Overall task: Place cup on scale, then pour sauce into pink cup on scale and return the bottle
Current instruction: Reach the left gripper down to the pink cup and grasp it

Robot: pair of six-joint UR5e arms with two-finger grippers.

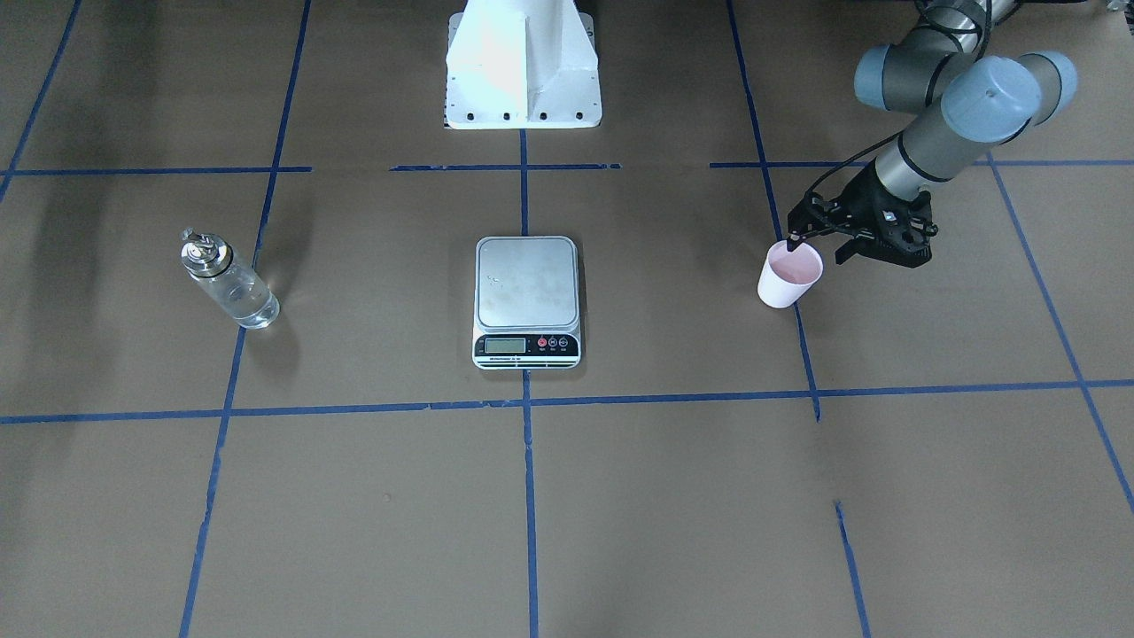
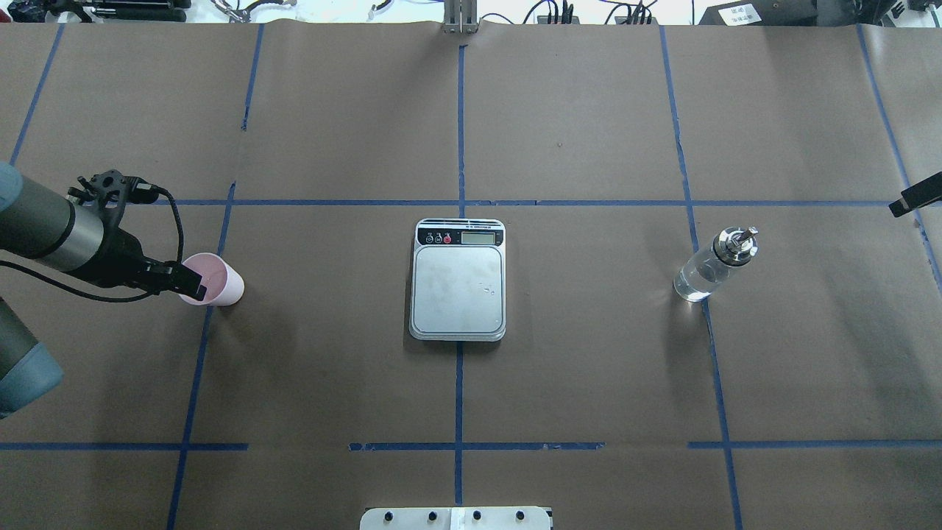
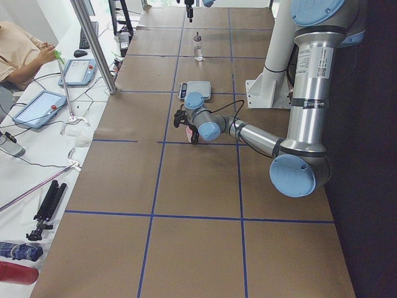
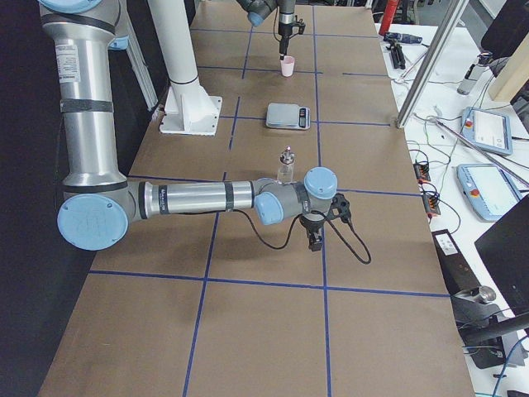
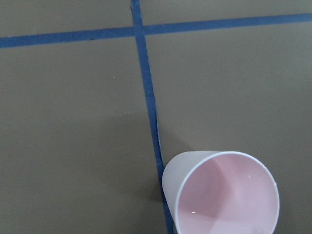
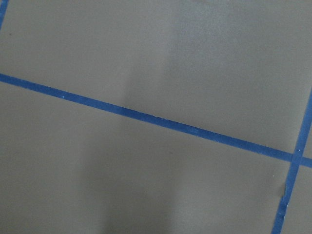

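Tapered pink cup [image 1: 790, 276], left gripper [image 1: 817, 248] splayed at its rim, right gripper [image 4: 314, 238] state unclear, square silver scale [image 1: 527, 283]

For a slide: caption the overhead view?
Left gripper at the small pale pink cup; silver-grey square scale and clear glass bottle stand apart.

Left end effector [image 1: 816, 249] low, jaws apart (right end effector [image 4: 314, 241] pointing down)

Brown paper covers the tabletop [image 2: 331, 353], and blue tape lines [image 2: 460, 368] divide it into large squares. Slanted aluminium posts [image 3: 93, 43] rise along one long edge of the tabletop. Beside that edge is a white bench [image 3: 37, 149] carrying tablets [image 3: 36, 110] and a black tripod [image 3: 46, 208], with a seated person [image 3: 18, 53] in a peach top. The light is even, throwing soft shadows on the tabletop.
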